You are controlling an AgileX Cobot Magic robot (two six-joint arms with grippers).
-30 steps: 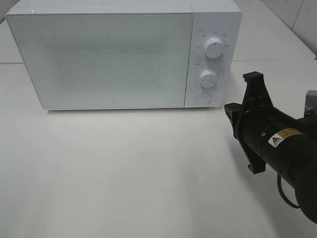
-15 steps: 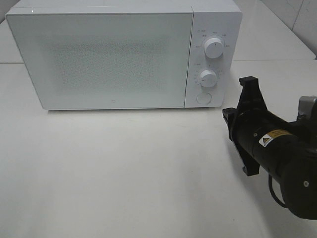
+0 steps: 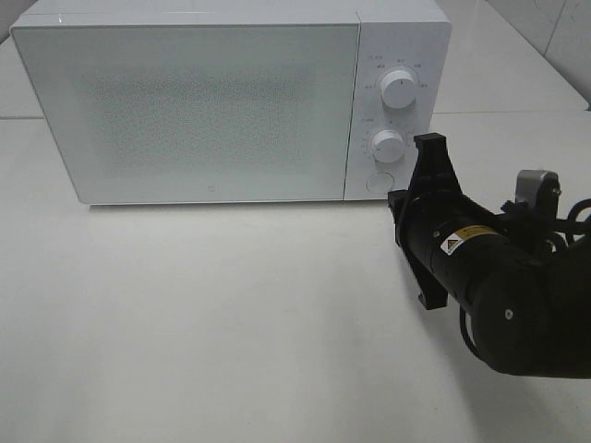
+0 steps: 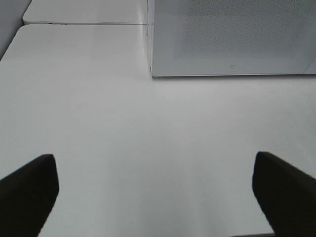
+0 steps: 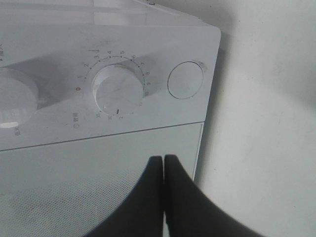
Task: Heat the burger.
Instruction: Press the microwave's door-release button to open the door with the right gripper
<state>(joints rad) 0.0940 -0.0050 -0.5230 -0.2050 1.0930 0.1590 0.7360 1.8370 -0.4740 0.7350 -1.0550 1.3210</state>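
Note:
The burger is out of view. The white microwave (image 3: 203, 101) stands at the back of the table with its door shut. My right arm (image 3: 480, 277) reaches toward its control panel. In the right wrist view my right gripper (image 5: 163, 158) is shut with nothing in it, its tips pressed together just short of the door's edge, below the lower dial (image 5: 117, 90) and the round button (image 5: 185, 80). My left gripper (image 4: 154, 163) is open and holds nothing, low over the bare table in front of the microwave's left corner (image 4: 150, 71).
On the microwave's right side, the control panel carries an upper dial (image 3: 398, 89), a lower dial (image 3: 388, 145) and a round button (image 3: 379, 183). The white table (image 3: 185, 314) spreads out in front. A tiled wall shows at the far right.
My right arm has moved left and forward, closer to the microwave's control panel. Its gripper stays shut. The door remains shut.

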